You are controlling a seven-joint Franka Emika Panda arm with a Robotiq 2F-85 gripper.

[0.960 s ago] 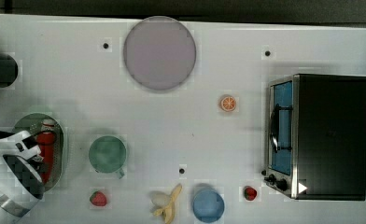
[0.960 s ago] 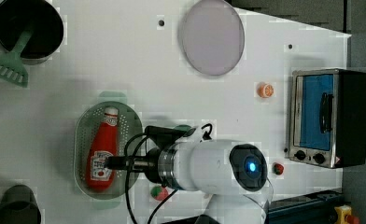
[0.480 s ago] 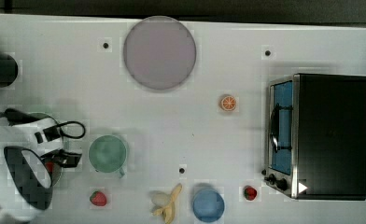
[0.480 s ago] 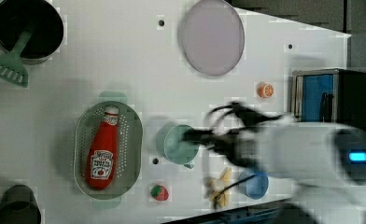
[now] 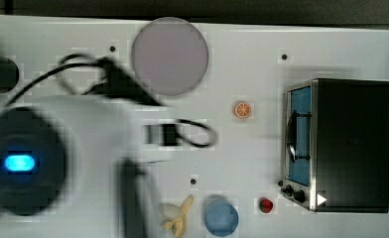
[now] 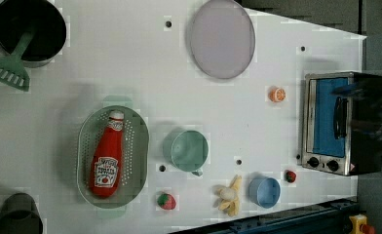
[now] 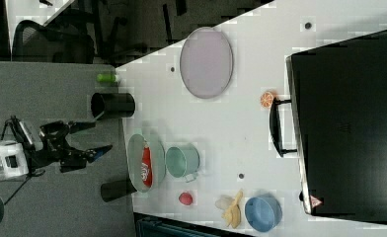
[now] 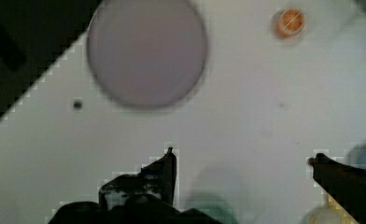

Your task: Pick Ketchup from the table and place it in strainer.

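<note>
We see the ketchup lying inside the strainer near one bench edge, while the claw hangs wide open and empty high over the bench.

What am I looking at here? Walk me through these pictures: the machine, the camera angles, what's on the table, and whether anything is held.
The machine is one robot arm. Its grasping part, the end effector, is seen in the right view raised high over the table, with its fingers spread and nothing between them.

Three fixed cameras look down on the same white table; the wrist view comes from a camera on the arm, looking past the two dark fingers.

In the left view, the ketchup lies inside the strainer, a pale green basket. Next to it stands a green cup. Also on the table: a strawberry, a banana, a blue bowl, a small red fruit, an orange slice, a grey-lilac plate and a toaster oven.

Nothing is held.
</note>
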